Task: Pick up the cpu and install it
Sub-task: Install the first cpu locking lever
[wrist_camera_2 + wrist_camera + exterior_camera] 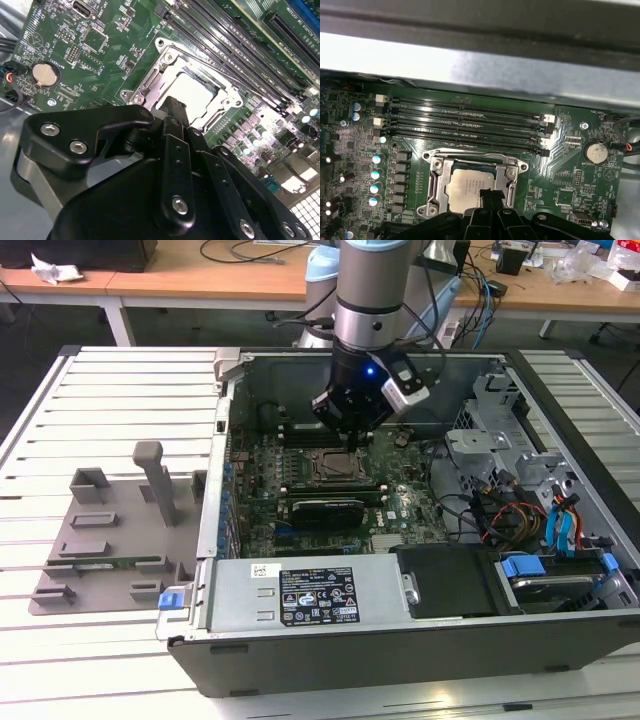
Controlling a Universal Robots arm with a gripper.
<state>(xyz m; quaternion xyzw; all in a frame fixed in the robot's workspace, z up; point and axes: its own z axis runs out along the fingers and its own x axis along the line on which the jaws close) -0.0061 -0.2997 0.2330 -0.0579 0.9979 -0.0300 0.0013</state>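
The cpu [467, 184] is a pale silver square lying flat inside the metal-framed socket [436, 182] on the green motherboard; it also shows in the second wrist view [196, 90]. My gripper [487, 196] hangs just above the cpu's edge with its black fingertips [172, 106] pressed together and nothing between them. Whether the tips touch the chip's top I cannot tell. In the exterior view the gripper [351, 442] stands over the socket [328, 463] inside the open computer case [300, 640].
Long memory slots [465, 125] run beside the socket. A long black card [322, 510] lies nearer the case front. Drive bays and cables [540, 510] crowd the exterior view's right. A grey fixture tray [110, 540] sits on the slatted table at the left.
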